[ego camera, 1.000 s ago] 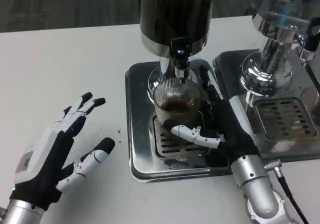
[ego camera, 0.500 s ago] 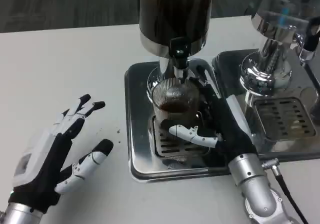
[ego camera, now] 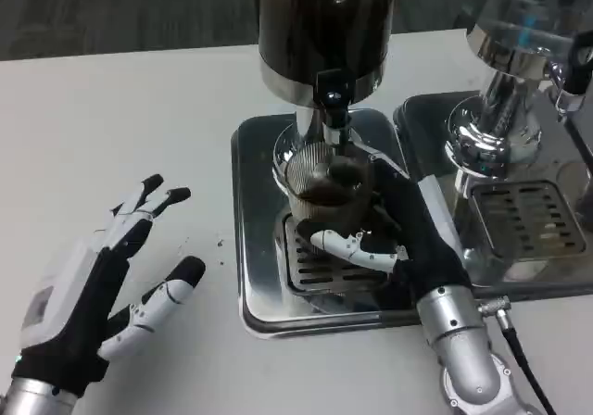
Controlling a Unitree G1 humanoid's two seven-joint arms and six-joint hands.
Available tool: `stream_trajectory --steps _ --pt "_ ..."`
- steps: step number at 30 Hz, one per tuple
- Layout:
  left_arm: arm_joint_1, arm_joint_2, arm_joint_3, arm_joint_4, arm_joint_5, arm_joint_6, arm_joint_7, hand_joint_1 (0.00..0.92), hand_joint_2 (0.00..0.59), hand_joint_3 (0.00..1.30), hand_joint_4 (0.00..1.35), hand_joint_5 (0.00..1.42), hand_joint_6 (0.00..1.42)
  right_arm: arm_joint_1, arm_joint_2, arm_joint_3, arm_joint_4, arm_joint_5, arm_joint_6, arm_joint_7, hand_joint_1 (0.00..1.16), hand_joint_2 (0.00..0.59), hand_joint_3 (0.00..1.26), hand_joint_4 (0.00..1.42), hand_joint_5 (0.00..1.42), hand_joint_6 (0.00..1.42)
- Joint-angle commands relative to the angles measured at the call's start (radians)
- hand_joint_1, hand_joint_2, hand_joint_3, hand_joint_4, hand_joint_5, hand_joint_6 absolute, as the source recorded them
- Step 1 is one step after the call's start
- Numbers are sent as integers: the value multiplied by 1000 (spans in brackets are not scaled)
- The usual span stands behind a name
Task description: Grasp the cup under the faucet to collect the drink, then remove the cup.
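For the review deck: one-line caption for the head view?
Right hand holds the cup of dark drink under the faucet; left hand hovers open above the white table.

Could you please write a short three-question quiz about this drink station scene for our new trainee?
1. True or false: the right hand grips the cup.
2. What does the left hand hold? A) a cup B) nothing C) a lid
3. Fill in: the cup stands under the ____, on the tray.

Key: 1 true; 2 B; 3 faucet.
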Motion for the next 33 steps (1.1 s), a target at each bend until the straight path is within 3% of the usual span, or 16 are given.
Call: stream_trajectory --steps 1,17,23,33 --pt "15 8 4 -20 -14 8 7 0 225 197 0 127 40 10 6 5 27 -10 17 -17 979 187 341 431 366 519" --pt "15 12 -1 -24 -23 18 0 0 226 197 0 127 40 0 7 0 21 -38 -19 -117 1017 166 435 527 525 672" --pt "10 10 -4 -20 -22 20 0 0 226 197 0 129 40 11 -11 25 -34 -111 -16 -186 1016 161 439 535 570 732" --pt "-5 3 -13 -12 -25 21 -2 0 226 197 0 129 40 37 -11 15 -66 -130 -8 -248 1027 149 480 569 663 854"
